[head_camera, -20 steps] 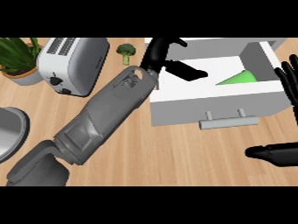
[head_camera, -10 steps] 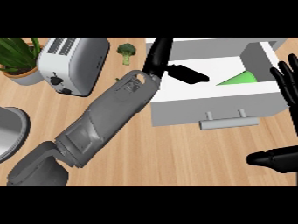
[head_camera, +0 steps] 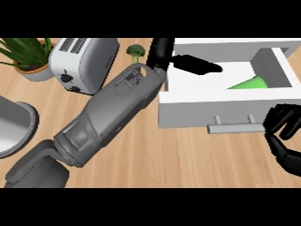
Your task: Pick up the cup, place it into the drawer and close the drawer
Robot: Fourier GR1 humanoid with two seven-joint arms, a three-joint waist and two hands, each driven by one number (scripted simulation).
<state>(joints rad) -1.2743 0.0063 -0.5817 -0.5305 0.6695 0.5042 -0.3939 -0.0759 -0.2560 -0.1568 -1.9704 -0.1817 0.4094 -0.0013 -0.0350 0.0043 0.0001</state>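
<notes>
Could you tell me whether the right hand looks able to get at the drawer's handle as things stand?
Probably yes. The right hand sits just beside the handle on the drawer front, with only bare counter between them. The left hand is over the drawer's far side, out of the way.

A grey, boxy left forearm (head_camera: 107,119) of jointed panels, recessed detail near its wrist, ends in a glossy black left hand (head_camera: 178,59). The right hand (head_camera: 293,141) is likewise black, with segmented fingers.

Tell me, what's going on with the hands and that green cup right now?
Left hand open over drawer. Right hand curled, empty, by handle. Green cup inside drawer, drawer open. Nothing blocking.
</notes>
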